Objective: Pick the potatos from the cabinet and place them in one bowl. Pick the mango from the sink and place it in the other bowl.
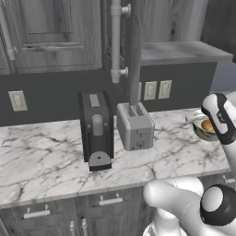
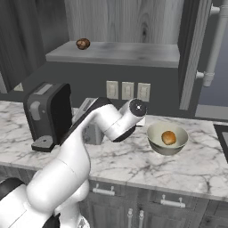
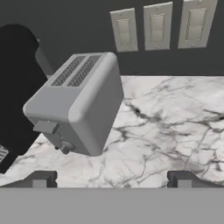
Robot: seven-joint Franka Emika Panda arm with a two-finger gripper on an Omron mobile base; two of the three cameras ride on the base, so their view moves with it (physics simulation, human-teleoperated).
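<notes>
- Potatoes, two in count: one potato (image 2: 83, 43) rests at the left end of the cabinet shelf (image 2: 133, 53); a second potato (image 2: 168, 137) lies in the pale bowl (image 2: 156, 144). Both are rounded, with no clear long axis.
- Pale bowl, one, upright on the marble counter (image 2: 196, 164), right of the toaster (image 1: 134, 125); it also shows at the right edge of the left base view (image 1: 201, 130).
- Gripper (image 3: 112, 179): jaws spread wide apart with nothing between them; fingertips (image 3: 41, 179) over the bare counter, toaster ahead and left.
- Toaster, one, two slots facing upward; black coffee machine (image 1: 96, 129) just beside it.
- Wall outlets (image 3: 157, 26), three in a row behind the counter.
</notes>
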